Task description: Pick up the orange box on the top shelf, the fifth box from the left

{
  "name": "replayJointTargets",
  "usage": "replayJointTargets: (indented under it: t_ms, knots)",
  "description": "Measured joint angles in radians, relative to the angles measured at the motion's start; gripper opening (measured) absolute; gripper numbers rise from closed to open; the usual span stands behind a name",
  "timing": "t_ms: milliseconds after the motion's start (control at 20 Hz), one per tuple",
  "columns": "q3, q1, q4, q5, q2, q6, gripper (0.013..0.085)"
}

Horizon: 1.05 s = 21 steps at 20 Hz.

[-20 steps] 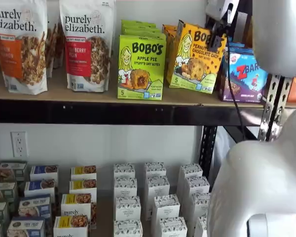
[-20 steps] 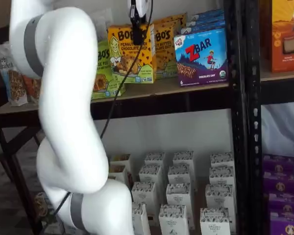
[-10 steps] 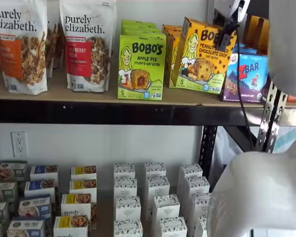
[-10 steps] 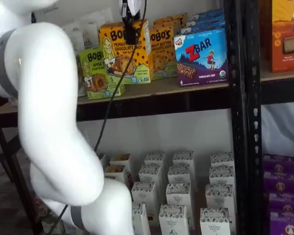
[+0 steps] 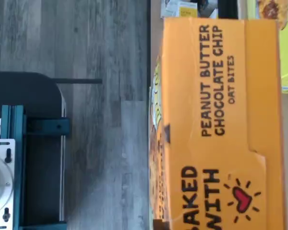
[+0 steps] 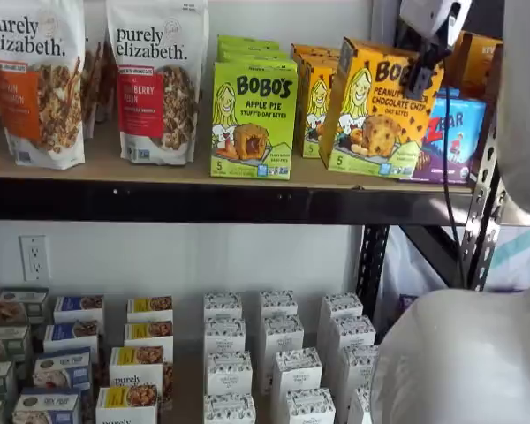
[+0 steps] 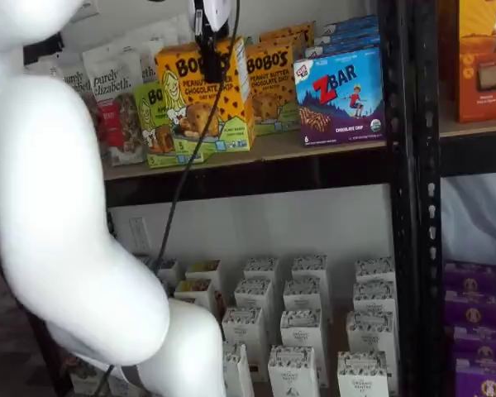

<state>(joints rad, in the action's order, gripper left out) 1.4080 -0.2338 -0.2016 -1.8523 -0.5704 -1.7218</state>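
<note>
My gripper [image 6: 421, 69] comes down from above and is shut on the top of the orange box [image 6: 376, 108], a BOBO'S Peanut Butter Chocolate Chip carton. The box is held slightly tilted at the front edge of the top shelf [image 6: 159, 201], forward of its row. In a shelf view the gripper [image 7: 208, 51] grips the same box [image 7: 200, 103] over the shelf's black rail [image 7: 256, 174]. The wrist view shows, in its right half, the box's orange top panel [image 5: 216, 124].
More orange cartons [image 6: 314, 88] stand behind it, a lime Apple Pie carton [image 6: 252, 119] to one side and the ZBar box [image 7: 339, 95] to the other. Granola bags [image 6: 159, 79] stand farther along. White boxes [image 6: 274, 353] fill the lower shelf. A black upright [image 7: 405, 198] is beside.
The gripper has drawn the orange box forward out of its row to the shelf's front edge. The white arm has swung aside with it.
</note>
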Motion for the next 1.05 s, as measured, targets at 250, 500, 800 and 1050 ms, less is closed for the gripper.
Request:
replayJointTargets:
  t_ms: [250,500,800,1050]
  knots:
    - [-0.043,0.000,0.012,-0.013,-0.049,-0.004,0.0210]
    - [-0.078,0.011,0.014,-0.021,-0.087,0.006,0.0210]
    - [-0.116,0.029,0.018,-0.029,-0.125,0.023,0.0210]
    - [-0.145,0.039,0.019,-0.017,-0.153,0.033,0.0210]
